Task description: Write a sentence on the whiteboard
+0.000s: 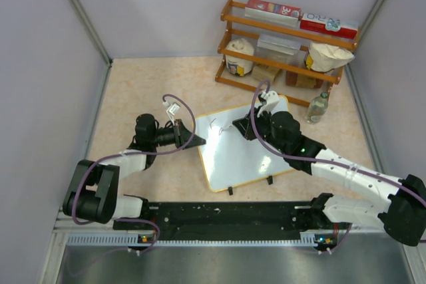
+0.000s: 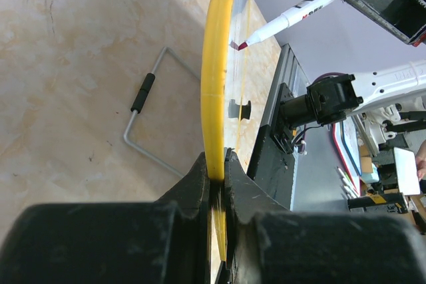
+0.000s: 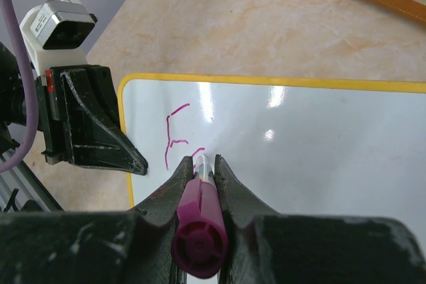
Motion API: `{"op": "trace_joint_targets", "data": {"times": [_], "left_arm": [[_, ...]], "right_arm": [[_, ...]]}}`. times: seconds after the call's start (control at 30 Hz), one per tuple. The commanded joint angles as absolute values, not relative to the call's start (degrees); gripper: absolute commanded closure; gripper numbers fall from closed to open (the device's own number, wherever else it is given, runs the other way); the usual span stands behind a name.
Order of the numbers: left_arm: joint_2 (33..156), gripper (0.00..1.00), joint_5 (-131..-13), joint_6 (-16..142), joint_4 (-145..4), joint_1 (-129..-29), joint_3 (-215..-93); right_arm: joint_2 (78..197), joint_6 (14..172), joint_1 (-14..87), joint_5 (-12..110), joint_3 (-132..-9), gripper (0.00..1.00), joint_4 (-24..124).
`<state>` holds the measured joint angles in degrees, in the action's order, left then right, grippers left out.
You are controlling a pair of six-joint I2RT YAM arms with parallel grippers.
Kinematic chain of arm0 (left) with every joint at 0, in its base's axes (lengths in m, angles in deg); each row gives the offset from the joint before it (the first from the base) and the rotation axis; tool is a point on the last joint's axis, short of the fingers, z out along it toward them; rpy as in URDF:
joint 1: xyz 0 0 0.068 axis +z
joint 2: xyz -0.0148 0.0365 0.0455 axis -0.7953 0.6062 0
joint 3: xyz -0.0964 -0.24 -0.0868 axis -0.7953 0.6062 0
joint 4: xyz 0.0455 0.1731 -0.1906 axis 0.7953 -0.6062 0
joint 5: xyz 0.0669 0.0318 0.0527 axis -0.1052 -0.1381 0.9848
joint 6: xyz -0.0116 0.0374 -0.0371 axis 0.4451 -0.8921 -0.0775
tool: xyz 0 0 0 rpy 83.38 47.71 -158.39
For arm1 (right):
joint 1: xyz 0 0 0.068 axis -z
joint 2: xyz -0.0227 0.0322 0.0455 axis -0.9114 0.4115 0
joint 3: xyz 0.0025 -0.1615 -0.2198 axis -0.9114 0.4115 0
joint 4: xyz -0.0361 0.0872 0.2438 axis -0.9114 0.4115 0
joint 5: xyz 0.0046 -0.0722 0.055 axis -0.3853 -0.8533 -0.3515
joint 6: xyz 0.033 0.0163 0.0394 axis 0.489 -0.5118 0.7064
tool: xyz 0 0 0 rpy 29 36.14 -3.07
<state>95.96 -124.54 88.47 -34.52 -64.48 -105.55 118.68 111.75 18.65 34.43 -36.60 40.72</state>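
So, the whiteboard (image 1: 249, 154) sits mid-table (image 1: 140, 84), turned a bit askew, between the two arms and just in front of a wooden rack (image 1: 234, 38). Its two black feet (image 1: 229, 191) are on the edge nearest the arm bases. Can't tell if it lies flat or is propped up a little.

The left gripper (image 2: 216, 164) is pinched tight on the board's yellow left edge, with the frame running straight up between the fingers in the wrist view. A bent wire loop (image 2: 150, 108) with a black sleeve is behind the board, under it.

The right gripper (image 3: 201, 164) is clamped on a magenta marker (image 3: 200, 234), and the tip is down at the board's top-left area. From the left wrist it looks like it's touching the surface.

The sentence (image 3: 174, 134) is barely there. There's a pink E-ish shape near the top-left corner and a short stroke right at the tip.

A clear bottle (image 1: 318, 108) stands off the board's far right corner, by the rack.
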Motion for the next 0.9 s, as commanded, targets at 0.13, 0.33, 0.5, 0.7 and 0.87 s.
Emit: {"op": "trace_joint_targets", "data": {"times": [0.13,0.33,0.5,0.7,0.87], "left_arm": [[95.57,1.0,-124.65,83.76,-33.8,-65.17,-106.63],[95.48,1.0,-124.65,83.76,-33.98,-65.17,-106.63],[95.48,1.0,-124.56,83.76,-33.98,-65.17,-106.63],[95.48,1.0,-124.65,83.76,-34.07,-65.17,-106.62],[95.48,1.0,-124.65,83.58,-34.07,-65.17,-106.62]], "right_arm": [[117.46,110.79,19.29,34.16,-34.46,1.0,42.16],[116.76,110.97,19.38,33.73,-33.75,1.0,42.42],[116.23,110.88,19.38,32.85,-34.1,1.0,42.6],[115.44,110.44,19.38,32.4,-35.59,1.0,42.69],[114.39,110.44,19.47,34.07,-37.09,1.0,41.2]]}}
